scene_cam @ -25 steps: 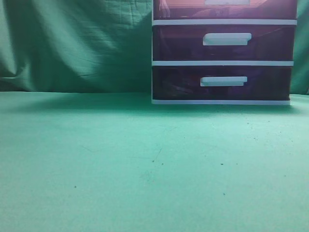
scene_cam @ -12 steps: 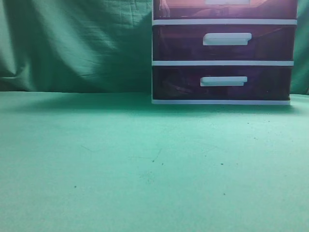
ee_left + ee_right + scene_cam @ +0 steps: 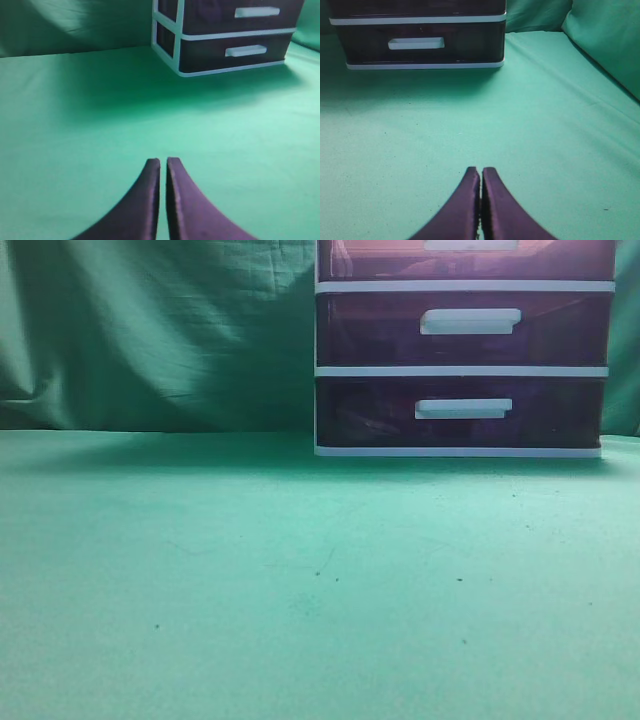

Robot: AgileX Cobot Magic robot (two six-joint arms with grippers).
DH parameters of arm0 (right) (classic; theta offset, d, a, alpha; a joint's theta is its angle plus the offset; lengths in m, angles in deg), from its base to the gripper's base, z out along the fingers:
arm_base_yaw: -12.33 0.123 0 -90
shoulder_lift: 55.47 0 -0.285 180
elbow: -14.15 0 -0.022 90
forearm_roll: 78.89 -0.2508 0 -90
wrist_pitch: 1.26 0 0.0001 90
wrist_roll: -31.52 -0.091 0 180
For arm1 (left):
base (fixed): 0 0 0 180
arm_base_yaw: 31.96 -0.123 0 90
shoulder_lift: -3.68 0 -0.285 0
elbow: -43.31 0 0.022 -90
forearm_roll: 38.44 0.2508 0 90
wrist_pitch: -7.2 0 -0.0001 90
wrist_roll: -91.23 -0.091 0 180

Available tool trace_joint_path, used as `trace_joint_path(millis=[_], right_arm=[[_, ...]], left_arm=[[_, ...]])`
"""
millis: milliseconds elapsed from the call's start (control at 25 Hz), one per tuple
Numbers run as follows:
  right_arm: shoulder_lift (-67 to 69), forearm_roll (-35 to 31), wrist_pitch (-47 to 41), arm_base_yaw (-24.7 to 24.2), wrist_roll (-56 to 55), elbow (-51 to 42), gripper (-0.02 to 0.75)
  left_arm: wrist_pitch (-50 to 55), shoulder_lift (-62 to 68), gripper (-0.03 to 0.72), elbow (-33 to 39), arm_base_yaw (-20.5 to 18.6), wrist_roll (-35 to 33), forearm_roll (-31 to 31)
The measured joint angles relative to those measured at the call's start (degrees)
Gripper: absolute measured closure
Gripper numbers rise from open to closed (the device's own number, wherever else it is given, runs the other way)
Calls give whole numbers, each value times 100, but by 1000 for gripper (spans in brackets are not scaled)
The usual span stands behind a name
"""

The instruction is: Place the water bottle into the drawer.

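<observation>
The drawer (image 3: 465, 258) is the top one of the white-framed drawer unit (image 3: 460, 370) and appears fully shut; only its lower part shows in the exterior view. The unit stands at the rear of the green tabletop (image 3: 300, 580). The water bottle appears in no view, so its location cannot be stated. The left gripper (image 3: 163, 162) sits well in front of the unit and to its left, jaws together, holding nothing. The right gripper (image 3: 480, 171) sits well in front of the unit's bottom drawer, jaws likewise together and empty.

Risks, as judged: with the drawer closed, no placement is possible. A pull on the handle (image 3: 470, 244) could drag the light unit forward unless braced.
</observation>
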Motion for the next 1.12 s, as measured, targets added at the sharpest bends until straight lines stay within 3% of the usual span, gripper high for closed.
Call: trace_joint_path(millis=[160,320,440,1120], right_arm=[[0,0,0,0,0,0,738],[0,0,0,0,0,0,738],[0,0,0,0,0,0,738],[0,0,0,0,-46,0,738]], left_arm=[[187,-339,688,0,-653,-571,-375],[188,-393,688,260,-1462,-645,-457],[141,-393,688,626,-1786,-663,-590],[167,-395,688,796,-1854,-1038,-628]])
